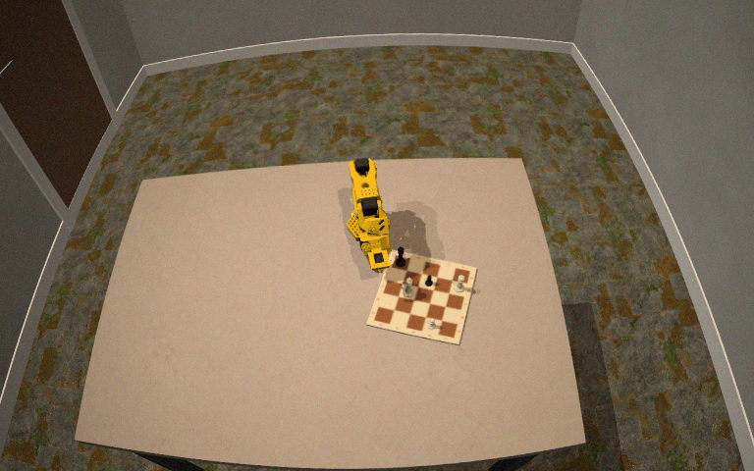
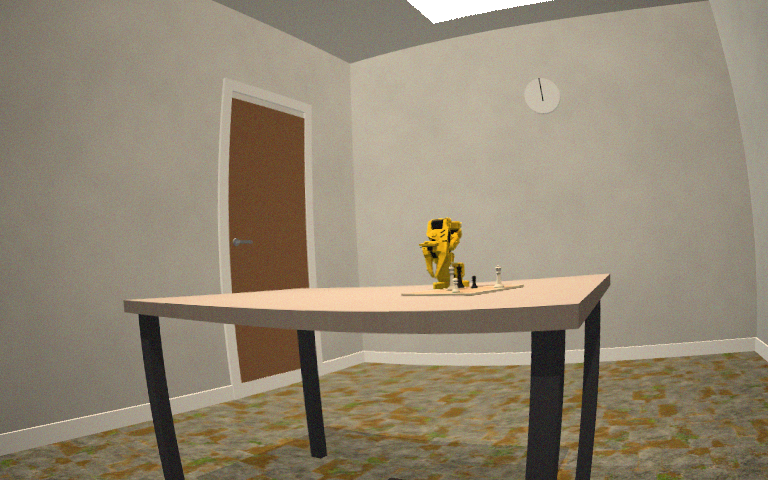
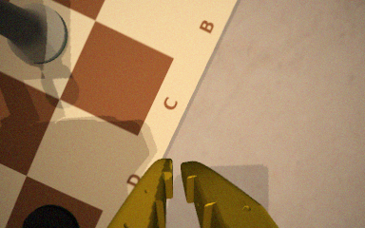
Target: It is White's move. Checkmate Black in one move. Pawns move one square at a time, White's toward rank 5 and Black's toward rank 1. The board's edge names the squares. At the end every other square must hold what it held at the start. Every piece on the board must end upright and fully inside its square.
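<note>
The small chessboard [image 1: 422, 296] lies on the table to the right of the yellow arm [image 1: 366, 213]. A tall black piece [image 1: 400, 256] stands on the corner square nearest the arm. A black pawn [image 1: 428, 281] stands near the middle, between a white piece [image 1: 408, 287] and another white piece [image 1: 459, 283]. A white pawn [image 1: 432, 324] stands near the front edge. My gripper [image 3: 176, 178] is shut and empty, low over the board's lettered edge between C and D. The wrist view shows a white piece's base [image 3: 40, 30] and a black piece's base [image 3: 49, 218].
The arm's base stands on the table behind the board. The board's near corner lies in the arm's shadow. In the exterior view the arm [image 2: 441, 251] bends down over the board's far side, and a door and a wall clock are behind.
</note>
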Motion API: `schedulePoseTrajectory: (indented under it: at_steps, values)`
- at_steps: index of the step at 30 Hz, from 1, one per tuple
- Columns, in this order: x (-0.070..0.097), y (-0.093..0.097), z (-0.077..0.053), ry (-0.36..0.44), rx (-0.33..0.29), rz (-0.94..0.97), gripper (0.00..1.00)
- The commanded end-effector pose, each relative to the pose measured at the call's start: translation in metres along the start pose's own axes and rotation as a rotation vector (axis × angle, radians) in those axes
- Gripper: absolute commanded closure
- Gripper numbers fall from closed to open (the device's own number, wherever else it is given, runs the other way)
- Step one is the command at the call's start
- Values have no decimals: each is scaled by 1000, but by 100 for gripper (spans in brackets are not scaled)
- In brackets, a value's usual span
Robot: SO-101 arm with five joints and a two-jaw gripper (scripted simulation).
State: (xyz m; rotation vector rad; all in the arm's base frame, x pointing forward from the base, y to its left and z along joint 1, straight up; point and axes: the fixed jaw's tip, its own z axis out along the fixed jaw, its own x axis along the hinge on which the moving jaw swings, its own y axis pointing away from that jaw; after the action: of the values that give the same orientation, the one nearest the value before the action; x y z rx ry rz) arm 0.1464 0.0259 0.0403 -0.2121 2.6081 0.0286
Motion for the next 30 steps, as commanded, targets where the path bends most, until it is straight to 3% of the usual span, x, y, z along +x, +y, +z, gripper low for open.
schedulePoseTrajectory:
  at_steps: [1,30]
  values:
    - [0,-1,5,-14,4,1,100]
    - [8,-1,11,-14,4,-1,100]
